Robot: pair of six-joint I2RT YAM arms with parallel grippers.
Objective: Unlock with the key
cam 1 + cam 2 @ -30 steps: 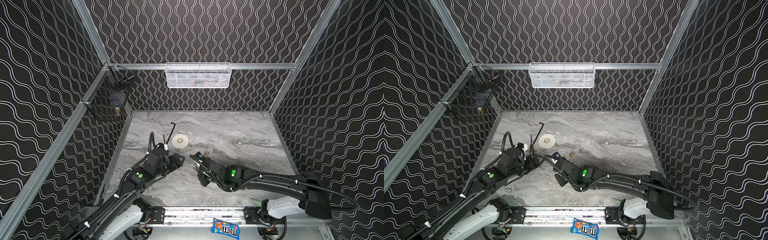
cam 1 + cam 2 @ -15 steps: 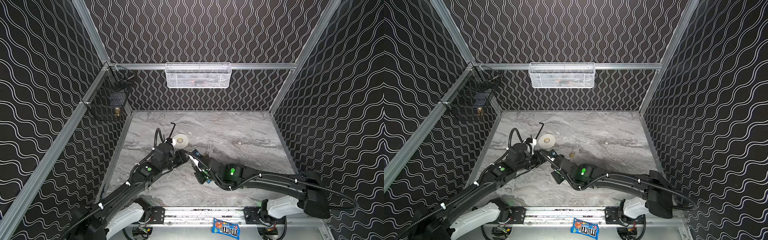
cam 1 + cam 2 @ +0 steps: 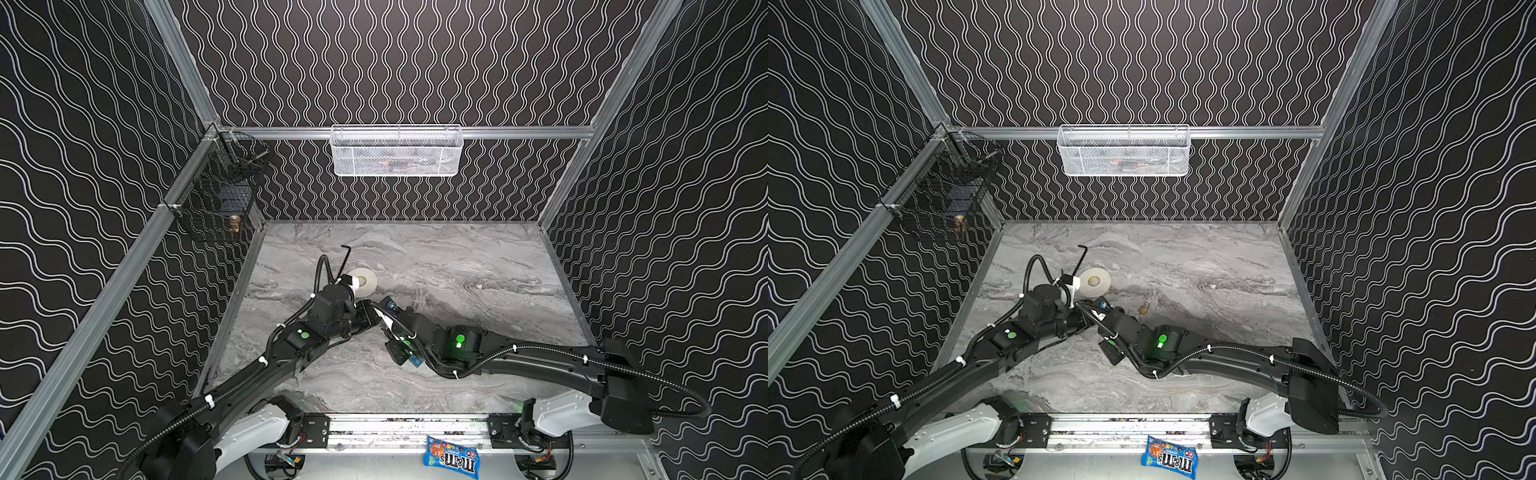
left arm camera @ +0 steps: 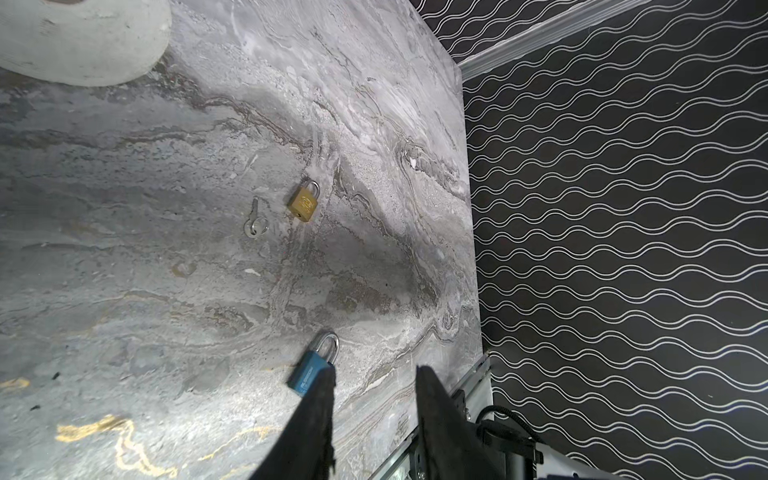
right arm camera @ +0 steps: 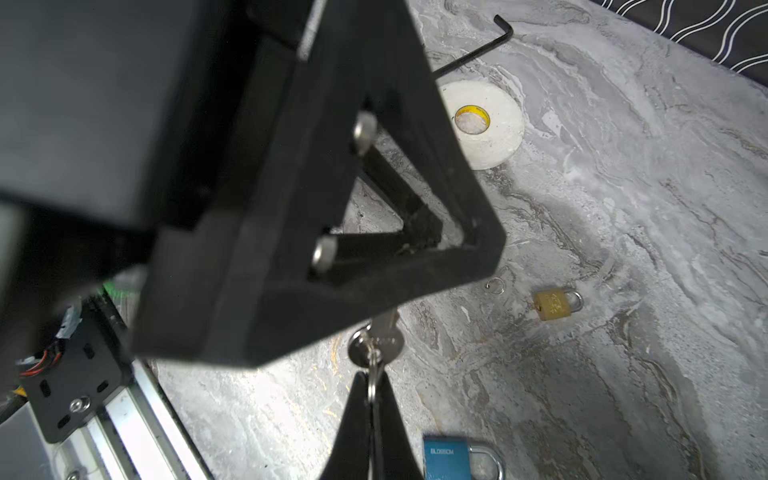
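- Walls (image 3: 415,62): black, white wavy-line pattern.
- Tabletop (image 3: 457,257): grey marble veining; yellow streaks in the left wrist view.
- Blue padlock (image 4: 309,372): blue body, silver shackle.
- Gold padlock (image 4: 304,202): brass-gold body, silver shackle.
- Key (image 5: 376,343): silver.
- Tape roll (image 5: 498,141): white, yellow core.
- Hex key (image 5: 473,54): black.
- Mesh basket (image 3: 395,151): white.
- Wire basket (image 3: 212,199): black.
- Candy bag (image 3: 451,457): blue.
- Left arm (image 3: 291,349), right arm (image 3: 540,357): black, green lights.

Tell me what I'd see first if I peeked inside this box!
Two black arms meet mid-table; the right tool pinches a silver key by its ring, with the left tool open right beside it. A blue padlock and a brass padlock lie on the grey marble table nearby, and a white tape roll sits just behind the arms.
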